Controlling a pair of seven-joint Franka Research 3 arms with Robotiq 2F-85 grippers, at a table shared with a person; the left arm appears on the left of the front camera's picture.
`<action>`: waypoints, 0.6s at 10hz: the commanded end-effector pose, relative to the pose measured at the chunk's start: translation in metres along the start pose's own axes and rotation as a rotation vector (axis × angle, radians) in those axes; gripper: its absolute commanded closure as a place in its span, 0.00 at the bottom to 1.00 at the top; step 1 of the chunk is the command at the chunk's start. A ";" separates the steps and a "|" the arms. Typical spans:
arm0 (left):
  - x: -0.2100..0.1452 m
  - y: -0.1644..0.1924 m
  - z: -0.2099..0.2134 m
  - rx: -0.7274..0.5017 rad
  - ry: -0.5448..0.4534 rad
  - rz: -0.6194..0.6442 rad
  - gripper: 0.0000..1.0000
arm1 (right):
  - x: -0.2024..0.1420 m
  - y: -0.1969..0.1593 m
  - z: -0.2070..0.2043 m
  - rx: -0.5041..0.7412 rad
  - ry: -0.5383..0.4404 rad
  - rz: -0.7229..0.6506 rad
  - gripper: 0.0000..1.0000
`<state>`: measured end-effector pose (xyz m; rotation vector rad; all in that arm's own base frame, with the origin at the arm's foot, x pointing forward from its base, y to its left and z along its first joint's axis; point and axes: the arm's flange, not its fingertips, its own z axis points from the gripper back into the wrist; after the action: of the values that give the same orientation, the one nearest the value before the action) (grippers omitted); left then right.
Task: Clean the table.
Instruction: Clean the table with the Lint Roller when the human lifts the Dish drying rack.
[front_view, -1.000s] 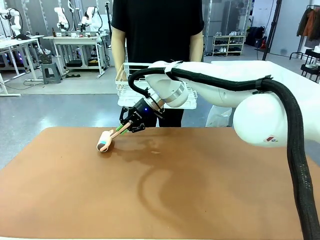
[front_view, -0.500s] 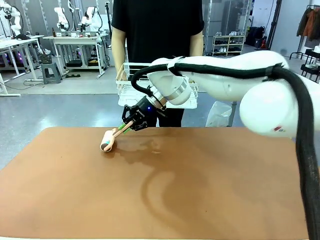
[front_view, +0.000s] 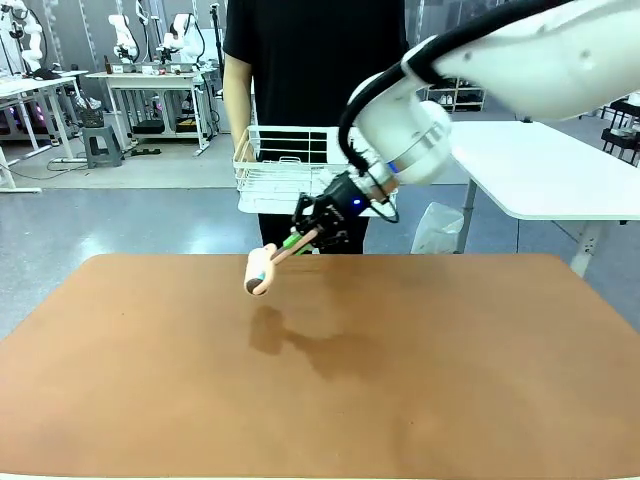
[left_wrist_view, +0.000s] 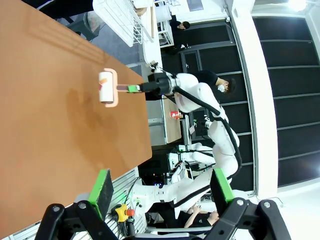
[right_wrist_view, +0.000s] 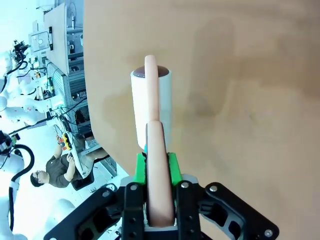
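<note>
The table (front_view: 420, 400), terracotta-topped, is recorded across the lower half of the front view; its surface is bare apart from a shadow near the far middle. The right arm (front_view: 540, 50) is seen entering from the upper right and is angled down toward the table's far edge. A person (front_view: 310, 60) in a black top is stationed at the far side, behind a white dish rack (front_view: 275, 170). A white-topped table (front_view: 540, 170) is noted at far right. A lint roller (front_view: 259, 272), with a white roll and a pinkish frame and handle, is held over the far middle of the table. It appears clear of the surface, as its shadow is cast apart from it. The right gripper (front_view: 300, 242) is clamped on the roller's handle, with the green pads (right_wrist_view: 172, 167) pressed against both sides. The left gripper (left_wrist_view: 161, 186) is held well apart from the roller, fingers spread wide with nothing between them.
</note>
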<state>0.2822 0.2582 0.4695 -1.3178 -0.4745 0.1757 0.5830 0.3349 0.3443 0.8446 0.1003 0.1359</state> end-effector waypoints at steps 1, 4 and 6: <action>-0.001 0.000 0.003 -0.015 0.005 -0.022 0.00 | -0.055 0.001 0.041 -0.097 -0.038 -0.038 0.79; -0.001 0.000 0.003 -0.015 0.005 -0.022 0.00 | -0.089 0.008 0.119 -0.286 -0.028 -0.099 0.79; -0.001 0.000 0.003 -0.015 0.005 -0.022 0.00 | -0.113 0.000 0.177 -0.532 -0.100 -0.184 0.79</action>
<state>0.2819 0.2584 0.4695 -1.3179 -0.4745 0.1764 0.5071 0.1963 0.4547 0.4498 0.0311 -0.0043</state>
